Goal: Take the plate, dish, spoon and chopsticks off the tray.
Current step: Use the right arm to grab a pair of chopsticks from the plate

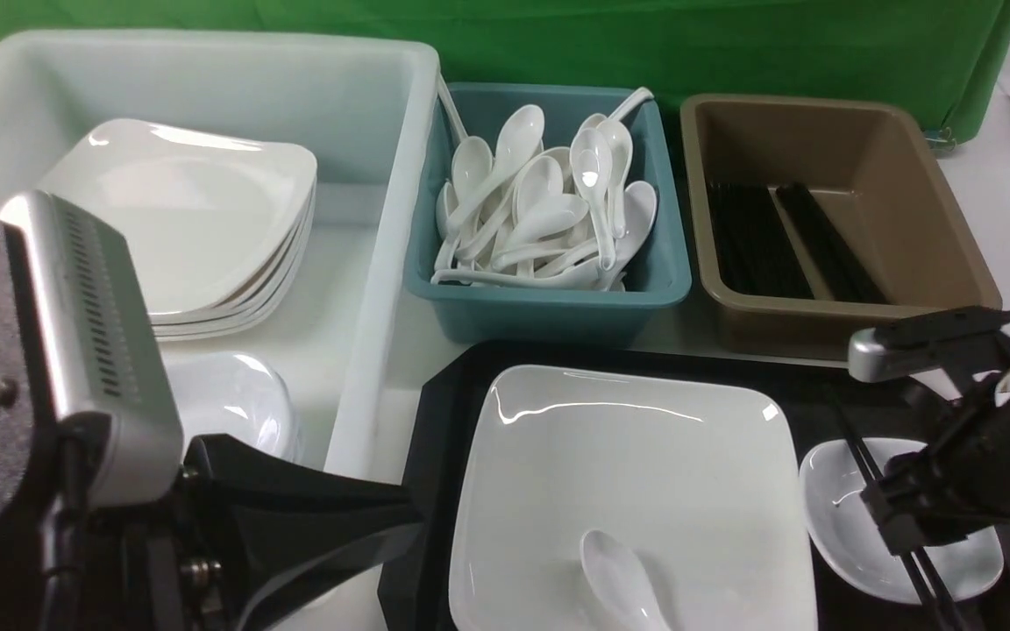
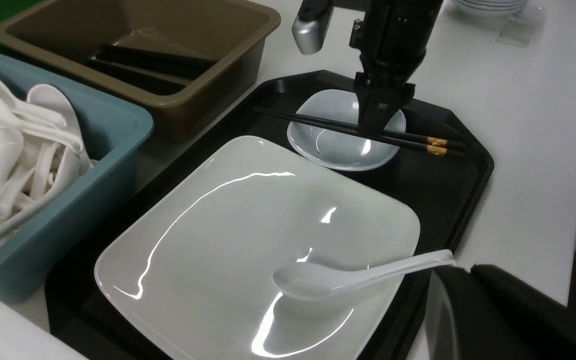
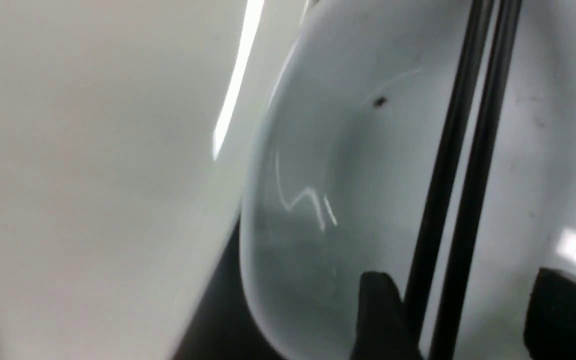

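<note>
right end effector (image 3: 463, 290) straddles the chopsticks (image 2: 318, 122) over the dish (image 2: 338, 152)

the chopsticks lie across the dish at the right end of the tray (image 2: 448, 185), long axis running near-to-far, gold bands toward the robot. the right end effector is right over them, spread, both sticks between its fingers, set crosswise to their length. the left end effector (image 1: 400, 521), pressed together, is well apart, beside the plate (image 1: 636, 464).

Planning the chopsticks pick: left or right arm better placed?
Right. The right gripper hangs open astride the chopsticks over the dish; the left gripper is shut, at the tray's other side past the plate.
</note>
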